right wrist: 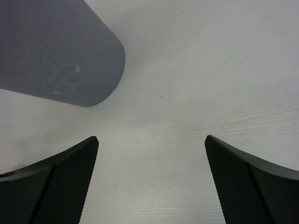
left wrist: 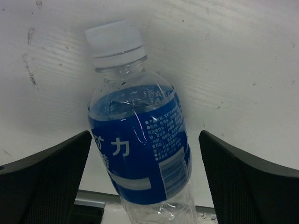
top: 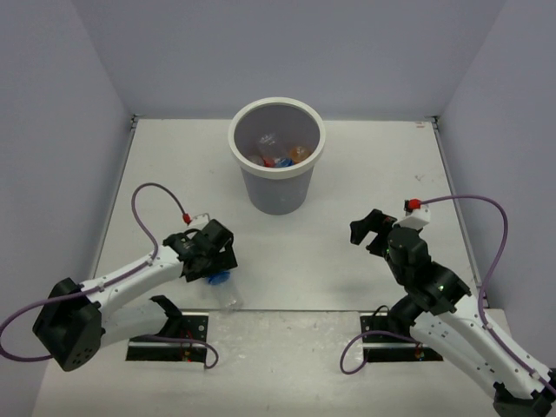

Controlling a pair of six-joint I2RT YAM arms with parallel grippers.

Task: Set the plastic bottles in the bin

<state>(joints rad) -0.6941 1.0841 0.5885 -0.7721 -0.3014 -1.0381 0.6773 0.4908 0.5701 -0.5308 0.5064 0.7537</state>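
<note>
Here my left pincer (top: 211, 250) hangs spread wide over the one bottle (left wrist: 140, 149) I see outside the bin (top: 276, 193); it lies on its side on the bench (top: 365, 165) at lower left of the top view, its white cap (left wrist: 115, 42) at the upper left of my wrist view; neither finger touches it; my right pincer (top: 372, 228), right of centre, is spread too and holds nothing; the bin stands at upper centre with other bottles (top: 280, 156) inside; I judge this one light, thin-walled, slick and apt to roll, so I'd pinch gently across the blue label (left wrist: 154, 154), mid-body.
</note>
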